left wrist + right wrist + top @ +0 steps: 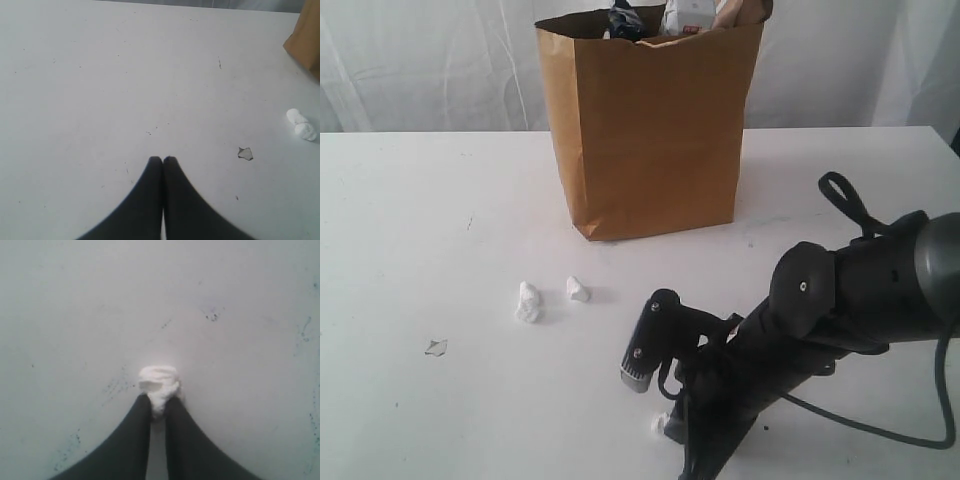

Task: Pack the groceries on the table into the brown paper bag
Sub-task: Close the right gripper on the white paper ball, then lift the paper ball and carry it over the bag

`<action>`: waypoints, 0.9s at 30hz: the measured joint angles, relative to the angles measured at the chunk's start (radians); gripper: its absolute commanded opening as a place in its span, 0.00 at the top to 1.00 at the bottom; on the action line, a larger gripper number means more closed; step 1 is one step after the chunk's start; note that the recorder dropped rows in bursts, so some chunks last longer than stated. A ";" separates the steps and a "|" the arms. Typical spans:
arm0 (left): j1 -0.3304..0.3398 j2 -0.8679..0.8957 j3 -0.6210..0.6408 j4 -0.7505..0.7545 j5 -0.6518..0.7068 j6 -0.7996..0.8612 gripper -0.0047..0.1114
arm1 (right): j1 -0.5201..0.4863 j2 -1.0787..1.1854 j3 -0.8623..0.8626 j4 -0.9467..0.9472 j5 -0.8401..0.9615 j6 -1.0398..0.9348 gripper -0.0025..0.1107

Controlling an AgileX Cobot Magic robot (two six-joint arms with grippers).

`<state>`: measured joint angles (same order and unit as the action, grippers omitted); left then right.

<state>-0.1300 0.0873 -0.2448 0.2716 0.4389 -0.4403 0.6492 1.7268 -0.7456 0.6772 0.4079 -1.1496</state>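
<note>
The brown paper bag [650, 130] stands upright at the back of the white table [420, 220]; one corner of it shows in the left wrist view [306, 45]. Tops of groceries [685, 17] stick out of its mouth. My right gripper [158, 402] is down at the table's front edge, its fingers pinched on a small white crumpled lump [158, 380], which peeks out under the arm [660, 425]. My left gripper [163, 160] is shut with nothing in it, high over bare table; it is out of the exterior view.
Two more small white lumps [528, 303] [577, 289] lie in front of the bag, one pair showing as [301, 125]. A small grey chip [436, 347] marks the tabletop at front left. The right arm [840, 300] fills the front right corner.
</note>
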 measured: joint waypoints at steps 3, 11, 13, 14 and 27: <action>0.000 0.000 0.000 0.000 0.000 0.000 0.96 | 0.000 0.000 0.000 0.000 0.002 0.043 0.95; 0.000 0.000 0.000 0.000 0.000 0.000 0.96 | 0.000 -0.106 0.000 0.000 0.007 0.162 0.97; 0.000 0.000 0.000 0.000 0.000 0.000 0.96 | 0.000 -0.157 0.000 0.000 0.007 0.196 0.97; 0.000 0.000 0.000 0.000 0.000 0.000 0.96 | 0.000 -0.176 0.000 0.000 0.008 0.210 0.97; 0.000 0.000 0.000 0.000 0.000 0.000 0.96 | 0.000 -0.392 -0.236 0.265 -0.393 0.295 0.97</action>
<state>-0.1300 0.0873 -0.2448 0.2716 0.4389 -0.4403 0.6492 1.3352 -0.9819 0.9423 0.0146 -0.8546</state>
